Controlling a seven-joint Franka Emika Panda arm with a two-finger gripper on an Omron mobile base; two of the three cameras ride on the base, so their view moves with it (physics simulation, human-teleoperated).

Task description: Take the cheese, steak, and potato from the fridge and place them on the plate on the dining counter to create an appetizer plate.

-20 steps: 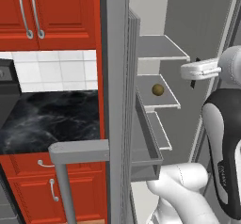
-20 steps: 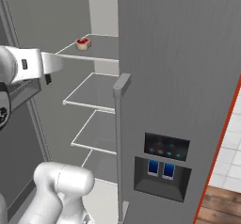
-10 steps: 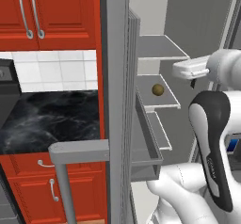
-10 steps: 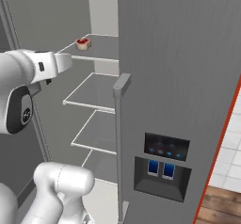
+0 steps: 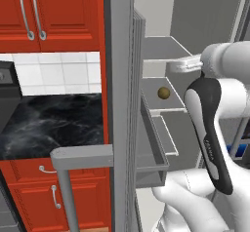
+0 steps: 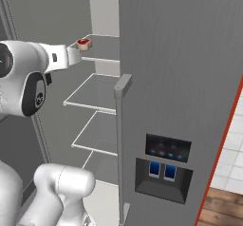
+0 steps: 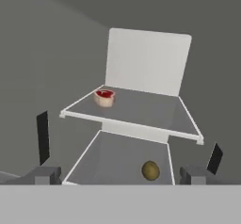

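The fridge (image 6: 180, 78) stands with one door open and its white-edged shelves bare to me. The steak (image 7: 104, 97), a red slab with a pale rim, lies on the upper shelf near its front left corner, also seen as the steak (image 6: 84, 43). The potato (image 7: 150, 170), an olive-brown ball, rests on the shelf below, and shows as the potato (image 5: 163, 93). My gripper (image 7: 129, 148) is open and empty, in front of the shelves, short of both foods, with one fingertip (image 7: 43, 136) at either side. The cheese, the plate and the dining counter are out of view.
The open door's edge (image 5: 119, 80) and its bins (image 5: 151, 163) stand close on the arm's left. The shut door carries a handle (image 6: 121, 125) and a dark dispenser panel (image 6: 166, 168). Red cabinets (image 5: 53, 11) and a black marble worktop (image 5: 49, 124) lie beyond the open door.
The arm has reached further into the fridge, so the hand is nearer the shelves. The jaws stayed open. The steak and the potato have not moved.
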